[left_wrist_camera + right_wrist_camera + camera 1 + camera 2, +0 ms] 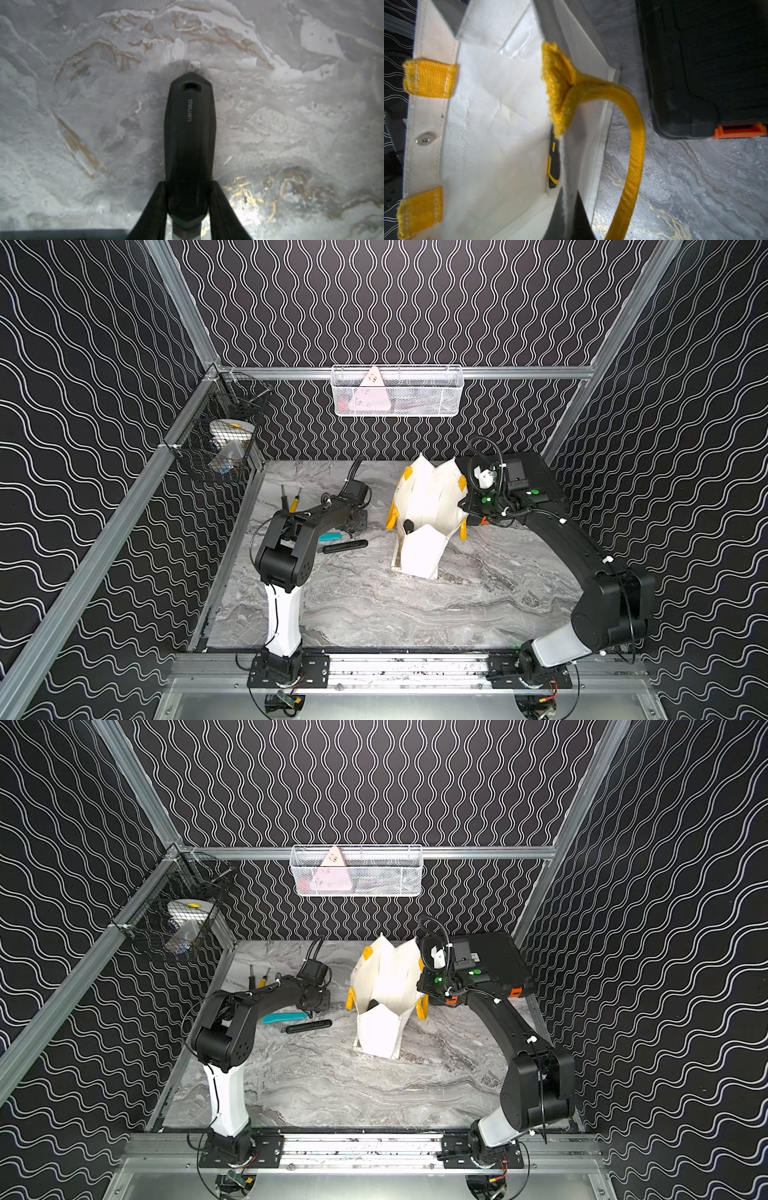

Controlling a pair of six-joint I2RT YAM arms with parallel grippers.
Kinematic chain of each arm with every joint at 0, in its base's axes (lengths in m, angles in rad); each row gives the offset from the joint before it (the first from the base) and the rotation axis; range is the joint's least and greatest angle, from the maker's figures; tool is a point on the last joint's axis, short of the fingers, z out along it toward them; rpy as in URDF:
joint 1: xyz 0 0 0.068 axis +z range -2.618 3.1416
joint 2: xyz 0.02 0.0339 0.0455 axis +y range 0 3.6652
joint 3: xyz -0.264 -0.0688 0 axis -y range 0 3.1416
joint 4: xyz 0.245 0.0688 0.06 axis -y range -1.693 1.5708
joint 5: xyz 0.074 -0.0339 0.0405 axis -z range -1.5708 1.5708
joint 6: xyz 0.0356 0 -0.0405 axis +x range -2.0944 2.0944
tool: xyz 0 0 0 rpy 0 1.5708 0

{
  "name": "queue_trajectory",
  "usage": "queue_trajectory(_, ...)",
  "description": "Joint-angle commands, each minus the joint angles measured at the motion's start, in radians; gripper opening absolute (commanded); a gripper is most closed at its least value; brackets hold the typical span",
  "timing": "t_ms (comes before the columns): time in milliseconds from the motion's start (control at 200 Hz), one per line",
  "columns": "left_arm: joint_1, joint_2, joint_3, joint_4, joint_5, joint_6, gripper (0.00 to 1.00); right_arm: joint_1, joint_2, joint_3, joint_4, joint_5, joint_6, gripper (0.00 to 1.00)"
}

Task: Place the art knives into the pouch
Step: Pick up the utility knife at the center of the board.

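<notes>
The art knife (189, 133), a black handle marked "deli" with a slot at its far end, sits between the fingers (153, 212) of my left gripper (188, 199), which press on both its sides just above the marble table. In both top views that gripper (352, 531) (311, 1011) points down left of the pouch and hides the knife. The pouch (428, 506) (386, 986) (498, 124), white with yellow handles, stands open. My right gripper (570, 207) (463, 506) is shut on its right rim, with white fabric pinched between the fingers.
A teal tool (330, 537) and a black ribbed tool (345, 546) lie in front of the left gripper, with screwdrivers (291, 499) to its left. A black-and-yellow tool (554, 164) lies inside the pouch. The black case with orange latches (528, 477) (695, 62) stands at the back right.
</notes>
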Motion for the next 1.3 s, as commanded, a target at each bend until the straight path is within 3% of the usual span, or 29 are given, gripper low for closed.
queue_trajectory(0,0.002,0.018,0.005,-0.078,-0.009,0.0,0.26,0.001,-0.008,-0.001,0.023,-0.009,-0.005,0.0)
queue_trajectory(365,-0.009,-0.126,-0.065,-0.109,-0.026,-0.013,0.23,0.0,-0.008,0.006,0.015,-0.009,-0.006,0.0)
queue_trajectory(645,-0.06,-0.31,0.017,-0.205,-0.064,-0.005,0.23,0.006,-0.002,0.011,0.014,-0.017,-0.003,0.0)
queue_trajectory(1006,-0.261,-0.422,0.27,-0.239,-0.127,-0.013,0.23,0.013,-0.005,0.004,0.03,-0.033,0.009,0.0)
queue_trajectory(1296,-0.401,-0.31,0.388,-0.132,0.017,-0.004,0.23,0.02,-0.013,0.002,0.037,-0.035,0.017,0.0)
